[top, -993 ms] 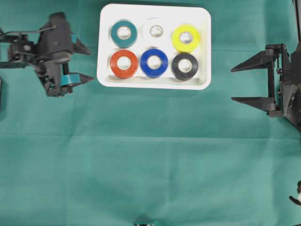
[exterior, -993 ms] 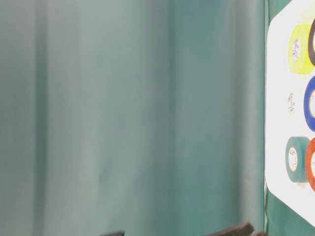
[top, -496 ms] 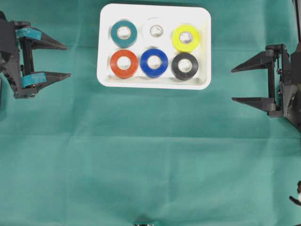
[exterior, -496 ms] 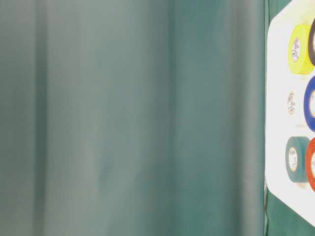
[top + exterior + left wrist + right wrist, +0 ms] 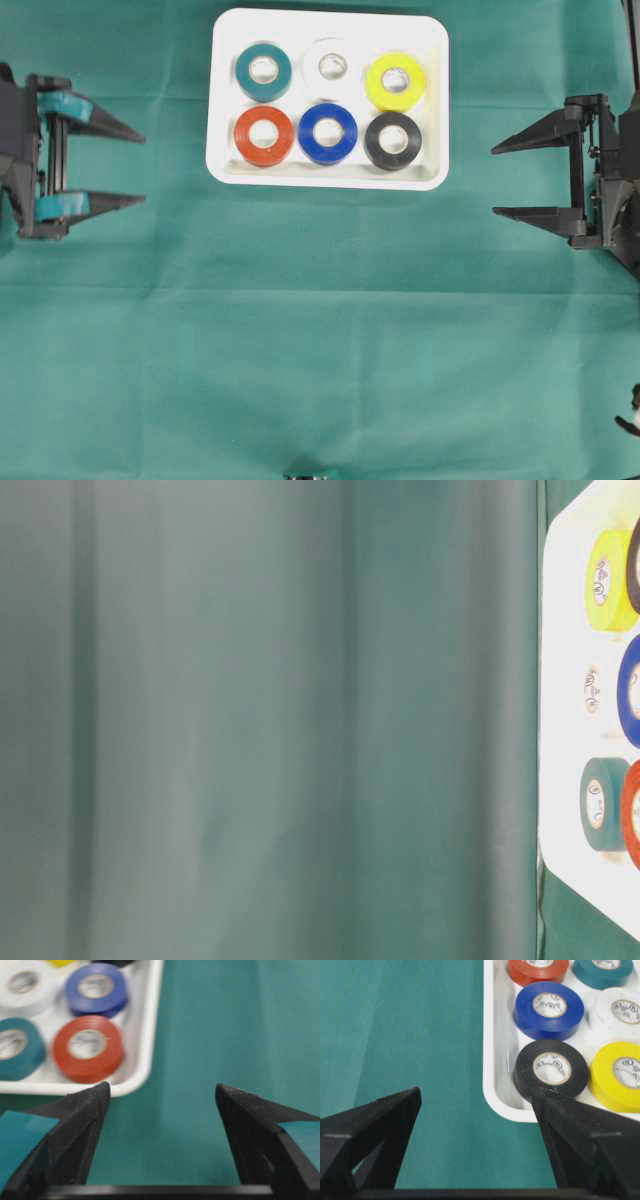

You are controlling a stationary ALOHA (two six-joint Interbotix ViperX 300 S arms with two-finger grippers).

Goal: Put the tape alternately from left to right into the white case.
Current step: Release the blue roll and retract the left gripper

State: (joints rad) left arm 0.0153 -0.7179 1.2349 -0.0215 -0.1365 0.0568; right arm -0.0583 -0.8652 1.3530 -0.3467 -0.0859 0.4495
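Moved since the earlier frames: left gripper [image 5: 135,168] only. It was close beside the left rim of the white case, angled; it has drawn back to the far left edge of the overhead view and now lies level, tips pointing toward the case. Right gripper [image 5: 500,180], case and all rolls are unchanged.

Item 1. White case [image 5: 220,100]: shallow tray with a raised rim, resting on the green cloth [image 5: 320,340] that covers the counter, at top centre of the overhead view. Holds all six rolls in two rows of three, each lying flat.

Item 2. Far row, left to right: teal roll [image 5: 264,71], white roll [image 5: 329,66], yellow roll [image 5: 396,80].

Item 3. Near row, left to right: red roll [image 5: 264,135], blue roll [image 5: 327,133], black roll [image 5: 393,140]. Neighbouring rolls sit just beside one another; whether they touch cannot be told.

Item 4. Left gripper: fingers [image 5: 80,1110] spread wide, nothing between them, teal patches on their outer sides. Well apart from the case.

Item 5. Right gripper: fingers [image 5: 380,1115] spread wide, nothing between them, pointing toward the case from the right and clear of its rim.

Item 6. Table-level view: mostly blurred green cloth; the case shows at the right edge.
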